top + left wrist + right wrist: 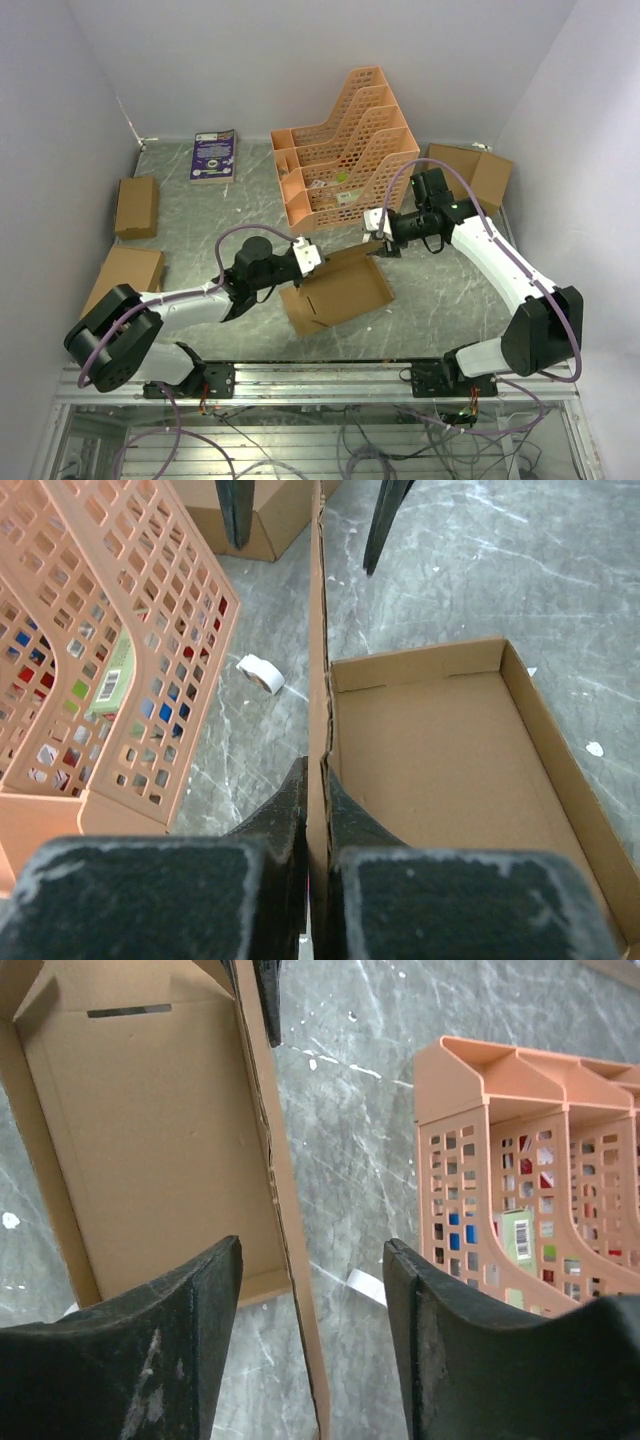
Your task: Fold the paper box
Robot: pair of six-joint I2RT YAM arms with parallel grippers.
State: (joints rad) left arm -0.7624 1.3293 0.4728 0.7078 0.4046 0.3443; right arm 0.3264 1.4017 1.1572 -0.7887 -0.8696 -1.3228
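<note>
While the flap (317, 630) of the box (340, 292) is pinched upright by the closed left gripper (318, 770), the right gripper (312, 1250) is being closed astride the other end of the same flap, and no touch by its fingers can be made out. The box is found by the middle of the near edge of the tabletop (200, 215), its tray open upward and the raised flap on the side facing the rack (345, 150)

Several failures are judged possible. A ragged line is seen along the flap's crease, so the cardboard could be torn there if it is pulled by the two grippers out of step. If the right jaws are shut off-square, the flap could be buckled rather than folded. As the tray is weighted by nothing, it could be dragged or lifted. The rack is close by and could be struck by the right gripper

By count: one box in work, two grippers, one rack, two spare boxes (135, 205) along the left edge, one booklet (213, 155) at the far edge, one white scrap (261, 673) beside the rack. Cardboard (470, 172) is also seen in the far right corner; whether one piece or two cannot be told
</note>
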